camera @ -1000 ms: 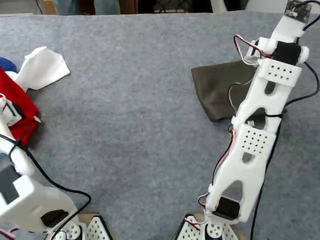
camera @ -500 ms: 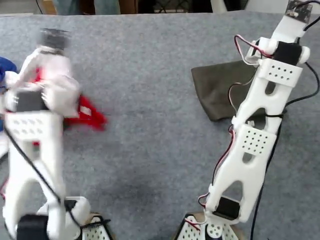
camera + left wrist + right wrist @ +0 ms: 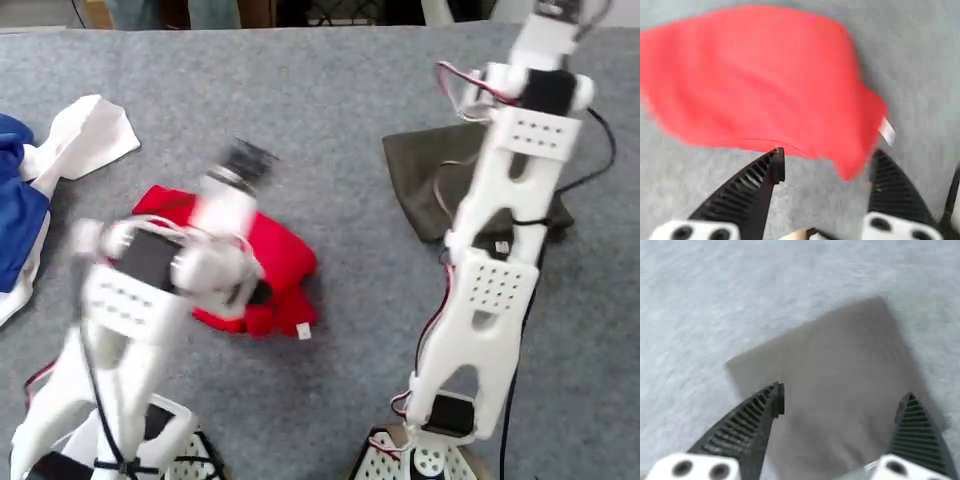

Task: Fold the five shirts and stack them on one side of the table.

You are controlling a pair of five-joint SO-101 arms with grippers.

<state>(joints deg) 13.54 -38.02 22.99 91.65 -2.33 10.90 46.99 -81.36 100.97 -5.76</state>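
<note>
The crumpled red cloth shirt lies in a soft heap on the grey felt desk, right under the left claw. That claw is spread wide and grips nothing. Most of the red shirt sits just past the claw's two black tips. One corner of the cloth dips in between them, close to one tip. A little white tag sticks out at that corner.

The flat folded brown-grey cloth shirt lies under the right claw. This claw is spread wide too and has nothing in it. Both of its black tips hang over the folded shirt. They do not touch it.

A crumpled white cloth shirt and a bunched blue cloth shirt lie well apart from the left claw, on the side away from the right claw. The two touch each other at the edge of the desk.
</note>
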